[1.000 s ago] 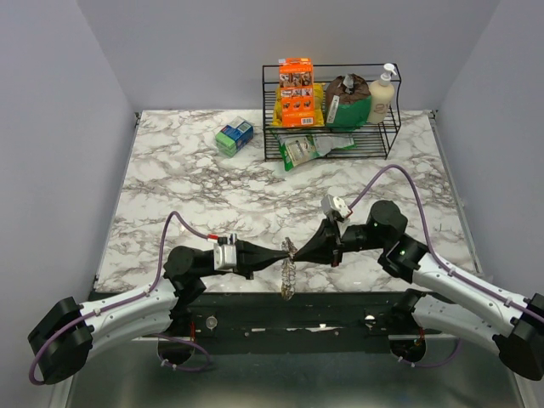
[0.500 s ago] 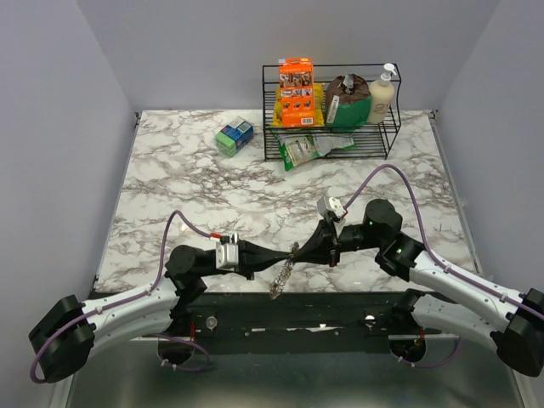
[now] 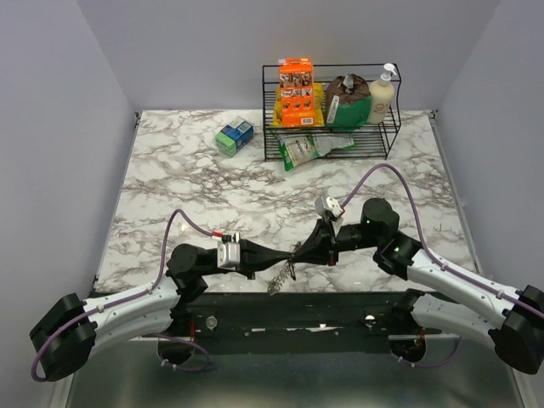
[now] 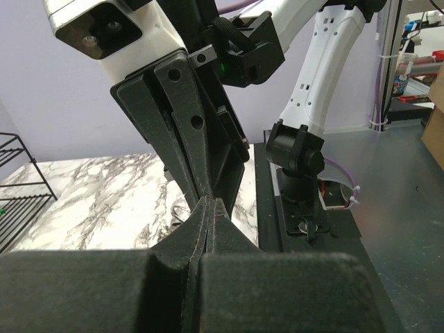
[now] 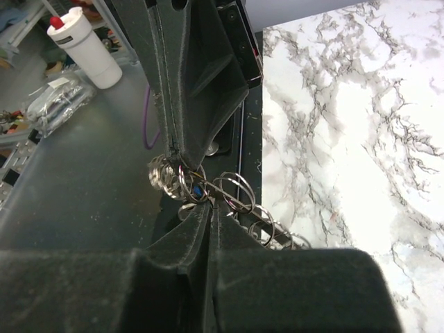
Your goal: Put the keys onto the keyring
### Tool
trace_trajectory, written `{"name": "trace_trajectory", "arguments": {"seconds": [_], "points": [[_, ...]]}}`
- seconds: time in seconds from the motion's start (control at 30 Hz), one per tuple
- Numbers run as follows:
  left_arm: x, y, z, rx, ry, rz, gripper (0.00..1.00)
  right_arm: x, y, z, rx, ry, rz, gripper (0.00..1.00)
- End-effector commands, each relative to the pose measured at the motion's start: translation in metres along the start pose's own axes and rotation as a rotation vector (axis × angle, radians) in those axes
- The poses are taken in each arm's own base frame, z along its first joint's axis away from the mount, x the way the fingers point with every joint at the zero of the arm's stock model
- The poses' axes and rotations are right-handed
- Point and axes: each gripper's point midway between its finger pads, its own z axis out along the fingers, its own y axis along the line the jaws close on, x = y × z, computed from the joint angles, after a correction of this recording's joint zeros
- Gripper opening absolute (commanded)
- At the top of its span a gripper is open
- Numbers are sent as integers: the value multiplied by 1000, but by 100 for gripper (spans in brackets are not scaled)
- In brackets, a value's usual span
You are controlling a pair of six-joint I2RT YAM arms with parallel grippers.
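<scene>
The keyring [image 3: 281, 272] is a bunch of thin silvery loops hanging between both grippers at the table's near edge. In the right wrist view its rings [image 5: 236, 191] spread out from my fingertips, and a small blue bit [image 5: 199, 192] sits among them. I cannot make out any keys clearly. My left gripper [image 3: 286, 257] is shut with its tip on the rings [image 5: 166, 173]. My right gripper [image 3: 298, 252] is shut on a thin wire of the ring, tip to tip with the left. In the left wrist view my shut jaws [image 4: 208, 202] meet the right gripper's fingers [image 4: 182, 132], which hide most of the ring.
A black wire rack [image 3: 387, 136] with packets and a soap bottle stands at the back. A green-blue box [image 3: 234, 136] lies left of it. The table's front edge [image 3: 280, 293] and the dark base plate lie right under the grippers.
The hanging bunch of rings has swung a little to the left and down. The right gripper has hardly moved; both grippers stay tip to tip.
</scene>
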Motion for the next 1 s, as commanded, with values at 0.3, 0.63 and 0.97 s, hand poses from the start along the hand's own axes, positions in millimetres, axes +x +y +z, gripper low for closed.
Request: {"name": "trace_trajectory", "arguments": {"seconds": [0.3, 0.63, 0.97], "points": [[-45, -6, 9, 52, -133, 80, 0, 3, -8, 3, 23, 17, 21, 21], [-40, -2, 6, 22, -109, 86, 0, -2, -9, -7, 91, -2, -28, 45], [-39, 1, 3, -4, -92, 105, 0, -13, -12, -22, 204, -70, -73, 77]]}}
